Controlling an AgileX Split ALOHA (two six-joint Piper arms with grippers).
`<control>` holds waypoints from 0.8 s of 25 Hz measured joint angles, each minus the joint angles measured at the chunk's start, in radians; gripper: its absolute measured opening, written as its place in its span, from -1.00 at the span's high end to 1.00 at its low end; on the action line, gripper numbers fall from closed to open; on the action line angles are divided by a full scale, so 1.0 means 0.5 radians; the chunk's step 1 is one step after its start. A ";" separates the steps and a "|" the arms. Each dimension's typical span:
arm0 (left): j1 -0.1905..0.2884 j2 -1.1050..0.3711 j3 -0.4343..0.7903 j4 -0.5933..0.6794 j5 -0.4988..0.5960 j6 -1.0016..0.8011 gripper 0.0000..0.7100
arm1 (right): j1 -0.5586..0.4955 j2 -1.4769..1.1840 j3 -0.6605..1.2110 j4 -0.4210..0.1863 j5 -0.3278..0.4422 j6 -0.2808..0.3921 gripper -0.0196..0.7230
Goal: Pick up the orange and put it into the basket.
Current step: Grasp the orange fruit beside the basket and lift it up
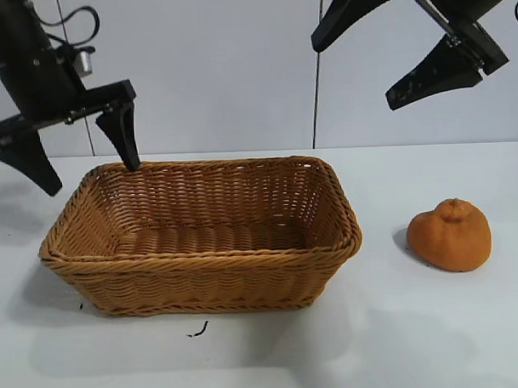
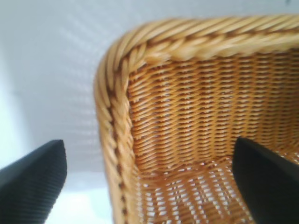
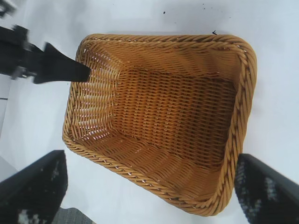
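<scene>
Orange (image 1: pixel 449 235) sits on table (image 1: pixel 468 340), right of basket (image 1: pixel 202 273), not in it. Left gripper (image 1: pixel 75 154) spread, empty, over basket's far-left corner. Right gripper (image 1: pixel 390 57) spread, not yet above orange: move over it, descend straight, straddle widest part.

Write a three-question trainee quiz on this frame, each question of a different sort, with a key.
1. True or false: the orange lies inside the wicker basket.
2. Which gripper hangs over the basket's back corner? A) left gripper B) right gripper
3. Fill in: both grippers' fingers stand ____.

Key:
1. False; it sits on the white table, apart from the basket, on the right arm's side.
2. A.
3. Open, holding nothing.
</scene>
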 joint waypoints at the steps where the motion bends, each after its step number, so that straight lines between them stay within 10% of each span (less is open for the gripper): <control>1: 0.000 -0.017 -0.048 0.054 0.010 -0.025 -0.95 | 0.000 0.000 0.000 0.000 0.000 0.000 -0.93; 20: 0.395 -0.203 0.267 0.519 0.031 -0.048 -0.95 | 0.000 0.000 0.000 0.000 0.000 0.000 -0.93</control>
